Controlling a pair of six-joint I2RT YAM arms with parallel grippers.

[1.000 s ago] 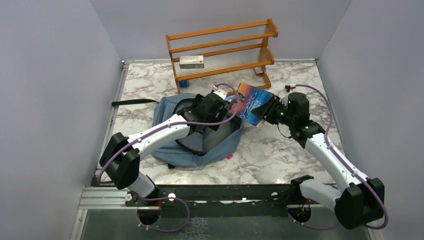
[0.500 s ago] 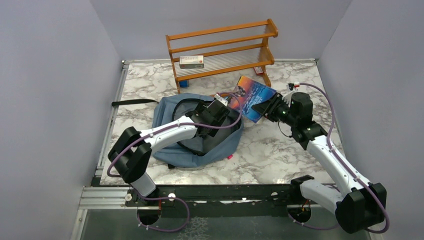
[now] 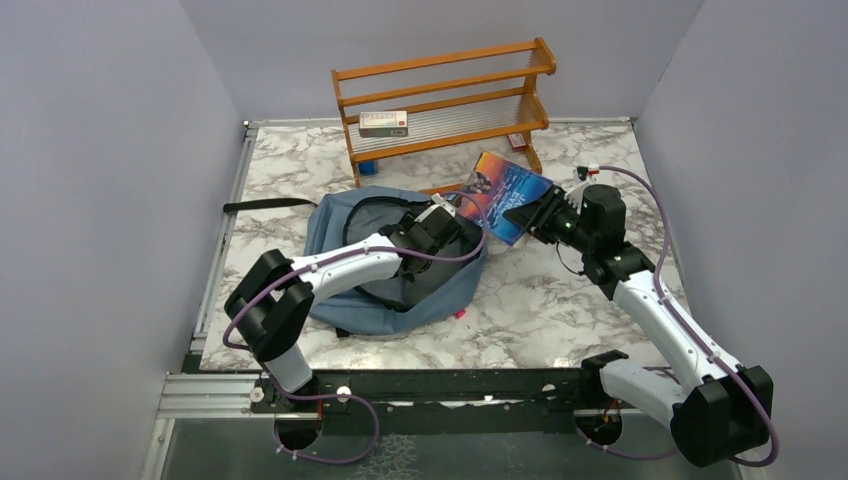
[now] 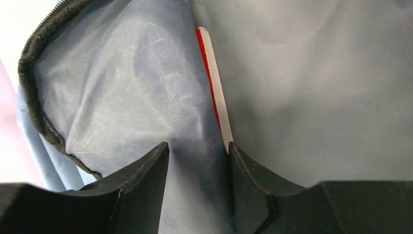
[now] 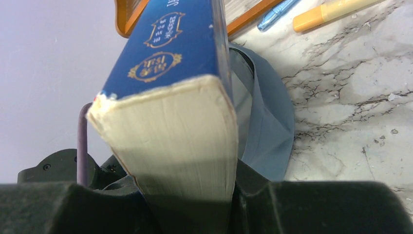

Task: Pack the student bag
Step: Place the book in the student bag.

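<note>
The right hand was closed firmly on a thick book, which it gripped by the bottom edge, so the book stood out away from the wrist and hung tilted above the tabletop. In the right wrist view the book showed a dark blue spine with gold ornaments and a rough, cream-coloured block of pages. It looked hard and heavy for its size.

The bag lay just to the left of this hand, flat on the tabletop, with its mouth turned up and toward the book. The book's long axis pointed toward the far left, and its near corner was just beside the right rim of the bag. So, I think, the coming move was a short one, leftward and down, with the book turned so that its narrow end enters first.

The left hand was inside the mouth. Its fingers stood apart and I saw nothing pinched between them. Around them was thin, shiny, wrinkled blue lining, a coarse black zipper edge, and a slim red and white strip which I could not identify. The cloth was soft and may fold over the opening.

Behind stood a wooden shelf with a small box on it.
</note>
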